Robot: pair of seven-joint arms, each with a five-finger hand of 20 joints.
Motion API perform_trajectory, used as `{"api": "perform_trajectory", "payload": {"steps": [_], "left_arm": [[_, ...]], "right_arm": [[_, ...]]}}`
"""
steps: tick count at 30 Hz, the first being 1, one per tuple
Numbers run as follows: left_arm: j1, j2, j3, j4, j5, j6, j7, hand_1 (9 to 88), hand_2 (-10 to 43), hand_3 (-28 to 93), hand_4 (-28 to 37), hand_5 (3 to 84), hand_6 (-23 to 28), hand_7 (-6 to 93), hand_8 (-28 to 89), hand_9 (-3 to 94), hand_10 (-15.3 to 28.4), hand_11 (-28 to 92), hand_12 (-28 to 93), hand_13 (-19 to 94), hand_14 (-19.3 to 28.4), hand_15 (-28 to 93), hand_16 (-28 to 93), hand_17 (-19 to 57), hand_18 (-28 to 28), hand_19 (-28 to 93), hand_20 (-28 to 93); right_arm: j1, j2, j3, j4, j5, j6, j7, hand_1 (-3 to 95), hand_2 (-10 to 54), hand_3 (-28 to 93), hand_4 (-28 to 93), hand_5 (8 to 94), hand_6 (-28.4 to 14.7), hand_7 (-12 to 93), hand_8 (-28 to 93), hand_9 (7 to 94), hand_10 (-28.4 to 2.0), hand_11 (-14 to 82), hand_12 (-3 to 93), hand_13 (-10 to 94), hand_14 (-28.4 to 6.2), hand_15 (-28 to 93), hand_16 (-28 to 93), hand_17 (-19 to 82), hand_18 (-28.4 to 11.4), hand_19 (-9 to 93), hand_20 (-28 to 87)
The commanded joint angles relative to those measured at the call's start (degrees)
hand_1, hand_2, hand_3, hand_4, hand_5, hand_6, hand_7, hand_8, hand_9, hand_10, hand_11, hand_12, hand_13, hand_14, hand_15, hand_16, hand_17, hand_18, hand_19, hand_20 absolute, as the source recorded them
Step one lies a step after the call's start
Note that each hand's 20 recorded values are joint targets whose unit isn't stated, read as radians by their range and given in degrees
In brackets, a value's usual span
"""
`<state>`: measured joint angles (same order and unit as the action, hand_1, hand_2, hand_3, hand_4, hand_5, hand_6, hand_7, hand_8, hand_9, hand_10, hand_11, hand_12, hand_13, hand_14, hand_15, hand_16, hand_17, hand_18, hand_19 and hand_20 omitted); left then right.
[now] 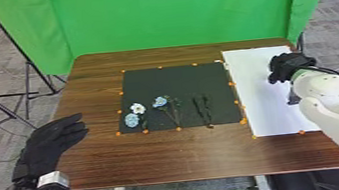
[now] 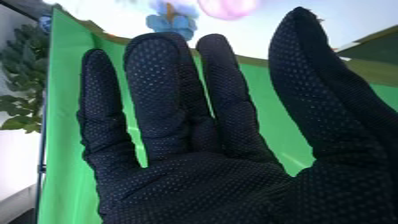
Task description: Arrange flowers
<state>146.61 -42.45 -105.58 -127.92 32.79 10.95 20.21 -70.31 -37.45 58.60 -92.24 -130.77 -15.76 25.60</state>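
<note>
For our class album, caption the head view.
Blue and white flowers lie on a black mat, a gloved right hand over white paper beside it.

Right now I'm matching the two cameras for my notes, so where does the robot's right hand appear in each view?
Head view: the right hand is at the right, by the far half of the white sheet.
Right wrist view: its palm is close to the camera, fingers half curled.
Shared landmark: the green cloth, behind the hand in the wrist view.
</note>
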Motion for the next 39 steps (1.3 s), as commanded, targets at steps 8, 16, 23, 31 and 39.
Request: {"api": "perform_trajectory", "payload": {"steps": [8,16,23,31,39], "left_arm": [[-0.9,0.7,0.6,0.54,-0.18,-0.8,-0.14,27.5,3.6,83,-15.8,45.7,13.1,19.4,-10,40.5,22.6,36,11,28,28.4,64,-14,-8.8,22.7,58,11],[-1.2,0.6,0.36,0.64,0.09,-1.36,-0.91,27.5,3.6,83,-15.8,45.8,13.1,19.5,-11,40.5,22.5,37,11,28,28.4,64,-14,-8.8,22.7,59,11],[-1.2,0.83,0.7,0.61,-0.02,-1.19,-0.43,27.5,3.6,83,-15.9,45.7,13.1,19.6,-11,40.5,22.5,37,11,28,28.4,64,-14,-8.8,22.7,59,11],[-1.1,0.78,0.79,0.61,-0.18,-0.98,0.1,27.5,3.6,83,-15.9,45.7,13.1,19.6,-11,40.5,22.6,37,11,28,28.4,64,-14,-8.8,22.7,58,11],[-1.3,0.43,0.9,0.65,-0.09,-1.01,-0.19,27.5,3.6,83,-15.9,45.7,13.1,19.6,-11,40.5,22.6,37,11,28,28.4,64,-14,-8.8,22.7,58,11]], "right_arm": [[0.4,-1.4,-2.0,1.2,-1.6,0.4,1.2,32.6,-7.9,86,-28,49.9,-1.5,21,-14,53.6,-12.8,18.9,15.6,59,-7.0,78,13,21,-19.1,73,19],[-0.8,-1.4,-1.7,1.7,-1.8,0.3,2.8,33.8,-7.8,85,-28,52.9,-1.1,21,-15,56.5,-11.6,19.5,15.4,61,-6.7,78,13,22,-18.8,74,19],[-1.7,-1.3,-1.8,2.4,-3.0,0.9,3.5,36.8,-8.6,85,-28,56.1,-0.4,22,-15,60.3,-10.1,20.2,15.1,63,-5.7,77,13,23,-18.3,75,19],[-0.6,-1.3,-3.8,4.0,-5.8,3.9,4.7,48.4,-9.5,78,-28,64.0,1.7,27,-7,74.1,-7.0,15.9,23.2,71,-2.6,74,19,27,-16.6,78,16],[-1.8,-1.3,-3.7,4.0,-5.4,6.2,7.9,54.2,-9.5,75,-28,72.6,3.1,33,-5,86.3,-4.4,10.5,33.6,78,-1.0,81,21,30,-15.8,81,15]]}}
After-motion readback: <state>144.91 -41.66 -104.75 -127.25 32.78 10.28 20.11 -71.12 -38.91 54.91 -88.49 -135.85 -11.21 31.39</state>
